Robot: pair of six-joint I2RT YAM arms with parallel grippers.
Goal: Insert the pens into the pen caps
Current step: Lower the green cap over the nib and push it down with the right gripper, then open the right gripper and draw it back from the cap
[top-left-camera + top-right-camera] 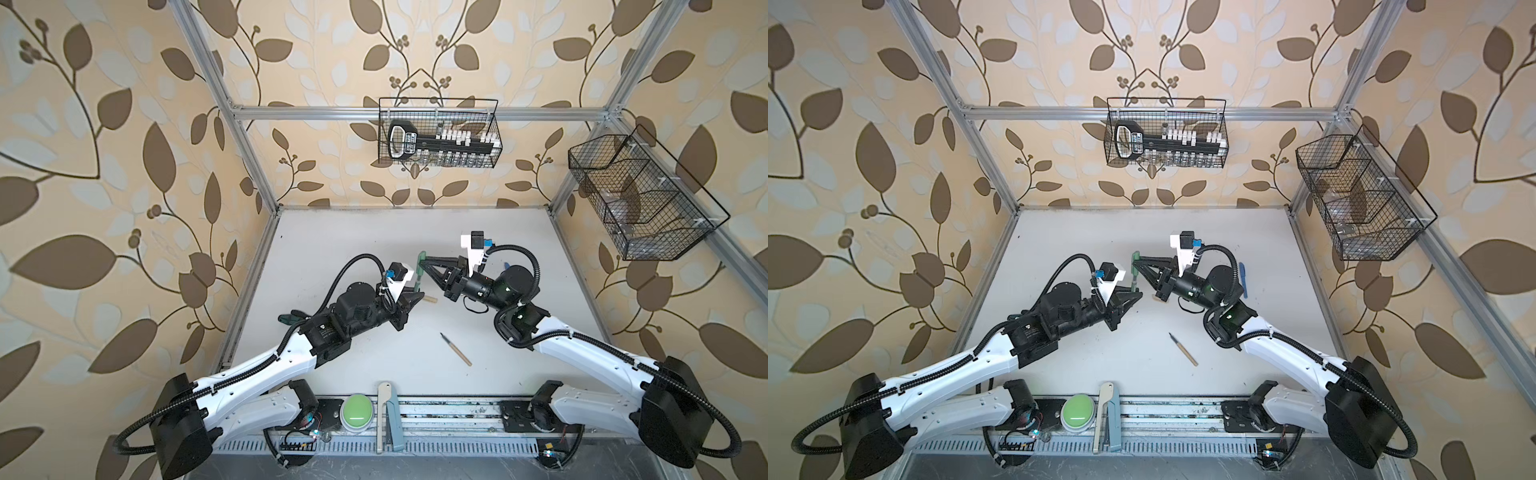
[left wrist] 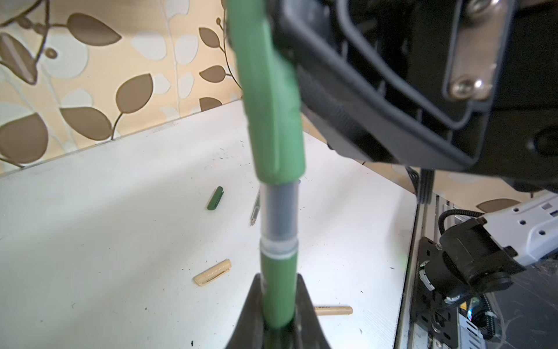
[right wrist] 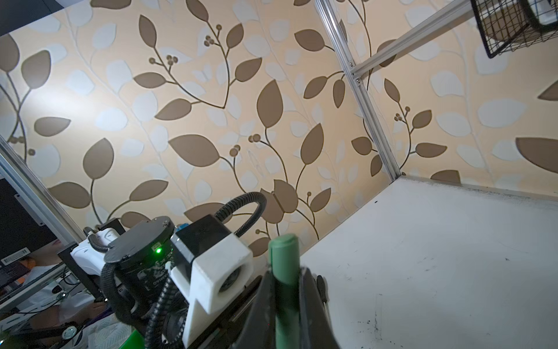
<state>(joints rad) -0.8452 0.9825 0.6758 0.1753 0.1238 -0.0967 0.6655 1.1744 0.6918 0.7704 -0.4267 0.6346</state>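
Left wrist: green pen (image 2: 277,290) clamped between jaws, cap (image 2: 271,105) beyond.

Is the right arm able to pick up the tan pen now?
Probably not yet: the right gripper is shut on the green cap, fitted over the green pen that the left gripper holds. The tan pen lies uncovered, so the way looks free once the cap is let go.
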